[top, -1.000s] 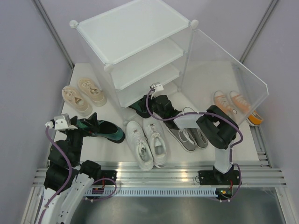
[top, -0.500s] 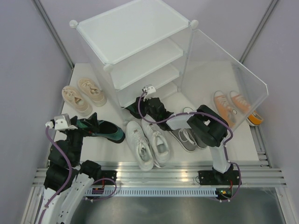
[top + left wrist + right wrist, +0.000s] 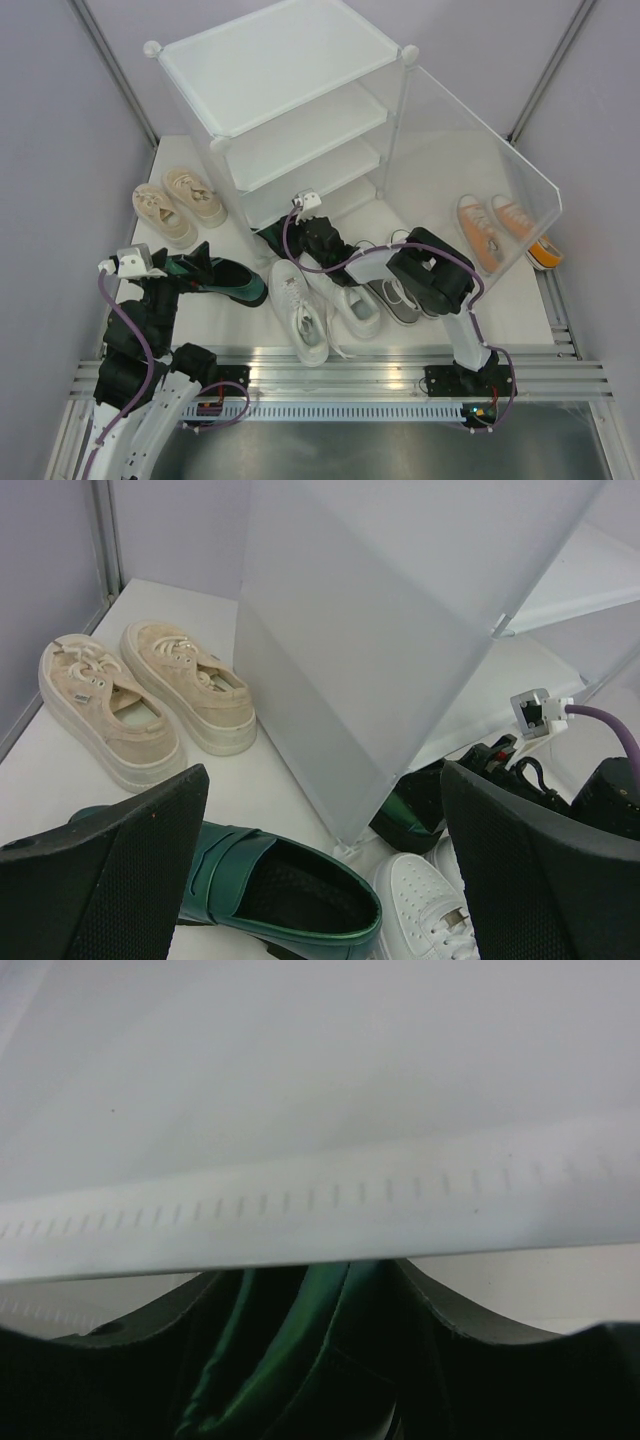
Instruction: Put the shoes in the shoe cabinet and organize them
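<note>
The white shoe cabinet (image 3: pixel 280 60) stands at the back, its clear door (image 3: pixel 480 170) swung open to the right. My right gripper (image 3: pixel 287 238) is shut on a dark green shoe (image 3: pixel 268 237) at the mouth of the bottom tier. In the right wrist view the green shoe (image 3: pixel 300 1360) sits between my fingers, just under a white shelf edge (image 3: pixel 320 1210). My left gripper (image 3: pixel 190 262) is open above the other green shoe (image 3: pixel 225 282), which also shows in the left wrist view (image 3: pixel 270 880). The cabinet's tiers look empty.
Beige shoes (image 3: pixel 180 205) lie left of the cabinet. White shoes (image 3: pixel 305 315) lie in front, one tilted against my right arm. Grey shoes (image 3: pixel 395 290) lie under my right arm. Orange shoes (image 3: pixel 495 232) sit behind the door panel. Walls close both sides.
My right gripper has moved left with the green shoe, to the bottom tier's mouth. The cabinet shifted slightly left, and the right white shoe was nudged askew. The left arm has not moved.
</note>
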Controlling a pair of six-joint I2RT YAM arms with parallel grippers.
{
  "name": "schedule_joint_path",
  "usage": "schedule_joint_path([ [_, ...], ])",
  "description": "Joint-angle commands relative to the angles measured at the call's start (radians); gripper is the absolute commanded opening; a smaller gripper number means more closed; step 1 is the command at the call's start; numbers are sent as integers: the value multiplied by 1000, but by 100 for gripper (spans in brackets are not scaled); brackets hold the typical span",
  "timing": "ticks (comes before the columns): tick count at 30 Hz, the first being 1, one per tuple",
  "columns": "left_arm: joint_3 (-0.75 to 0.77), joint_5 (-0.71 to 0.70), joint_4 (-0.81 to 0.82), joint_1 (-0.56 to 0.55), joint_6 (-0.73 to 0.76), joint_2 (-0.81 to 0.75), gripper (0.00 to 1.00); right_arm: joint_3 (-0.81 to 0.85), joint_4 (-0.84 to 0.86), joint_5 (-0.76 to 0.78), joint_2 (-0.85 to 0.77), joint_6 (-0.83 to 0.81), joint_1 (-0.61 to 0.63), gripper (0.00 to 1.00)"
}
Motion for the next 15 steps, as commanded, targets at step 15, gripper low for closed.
schedule_joint_path([
  [15, 0, 20, 19, 2, -5, 6, 100, -74, 51, -76, -76, 11, 41, 80],
])
